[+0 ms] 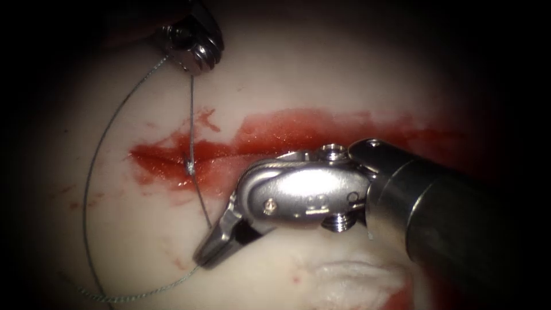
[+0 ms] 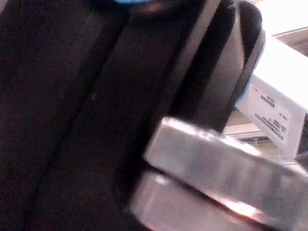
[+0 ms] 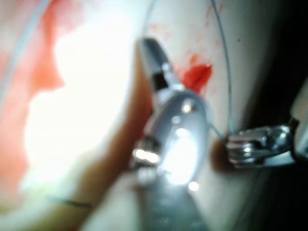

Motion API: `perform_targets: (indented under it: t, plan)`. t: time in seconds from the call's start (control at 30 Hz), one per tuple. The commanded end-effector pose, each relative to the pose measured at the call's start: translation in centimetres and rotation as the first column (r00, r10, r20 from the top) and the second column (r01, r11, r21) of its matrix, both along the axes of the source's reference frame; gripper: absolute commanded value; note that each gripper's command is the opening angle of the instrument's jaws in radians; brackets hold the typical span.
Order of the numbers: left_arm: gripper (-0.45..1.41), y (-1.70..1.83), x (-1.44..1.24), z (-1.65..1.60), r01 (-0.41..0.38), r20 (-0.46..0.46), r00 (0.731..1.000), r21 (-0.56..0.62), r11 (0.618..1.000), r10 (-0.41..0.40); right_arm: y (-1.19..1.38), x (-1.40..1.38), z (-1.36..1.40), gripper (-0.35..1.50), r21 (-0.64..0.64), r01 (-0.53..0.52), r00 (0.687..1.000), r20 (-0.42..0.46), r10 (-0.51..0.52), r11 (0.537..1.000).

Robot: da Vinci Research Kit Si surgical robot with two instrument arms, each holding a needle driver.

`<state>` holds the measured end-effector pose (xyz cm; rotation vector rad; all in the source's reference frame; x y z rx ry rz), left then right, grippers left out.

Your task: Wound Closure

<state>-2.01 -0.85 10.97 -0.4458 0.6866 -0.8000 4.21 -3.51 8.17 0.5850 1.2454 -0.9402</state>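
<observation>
The tissue (image 1: pixel 321 74) has a cut (image 1: pixel 172 158) running left to right, wet with red fluid (image 1: pixel 287 129). A knot (image 1: pixel 189 167) in the thread (image 1: pixel 191 115) sits on the cut near its left end. One strand rises straight from the knot to my left tool (image 1: pixel 191 66), which is shut on it above the cut. Below the cut, my right tool (image 1: pixel 209 252) is shut on the strand that runs down from the knot. A long slack loop (image 1: pixel 86 201) curves round the left side between the two tools. The right wrist view has the right tool (image 3: pixel 147 48) over the tissue and the left tool (image 3: pixel 233 144) with thread at its tip.
The right tool's wrist and shaft (image 1: pixel 436 212) lie across the right half of the cut. A pale raised fold of tissue (image 1: pixel 356 275) sits just below them. Small red spots (image 1: pixel 74 204) mark the tissue on the left.
</observation>
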Motion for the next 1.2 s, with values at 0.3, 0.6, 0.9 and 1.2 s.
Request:
perform_targets:
  t: [0.3,0.6,0.9,1.2]
  plan:
    - [-0.45,-0.53,0.79,-1.15,-0.081,0.258,0.962,-0.031,0.996,0.087,0.55,-0.17,-0.3,1.16,0.027,-0.367,0.922,0.145,0.359,0.93]
    - [-0.45,-1.13,1.18,-1.46,0.088,0.71,0.678,0.179,0.98,-0.191,0.66,-0.41,-0.32,0.74,0.061,-0.56,0.798,0.308,0.519,0.826]
    - [-0.45,-1.22,1.07,-1.34,0.009,0.813,0.545,0.235,0.972,-0.202,0.79,-0.43,-0.26,0.63,0.032,-0.779,0.567,0.464,0.681,0.626]
    - [-0.45,-0.76,1.07,-1.91,-0.186,0.844,0.505,-0.102,0.977,0.184,0.89,-0.01,-0.08,1.35,-0.026,-0.939,0.284,0.509,0.813,0.344]
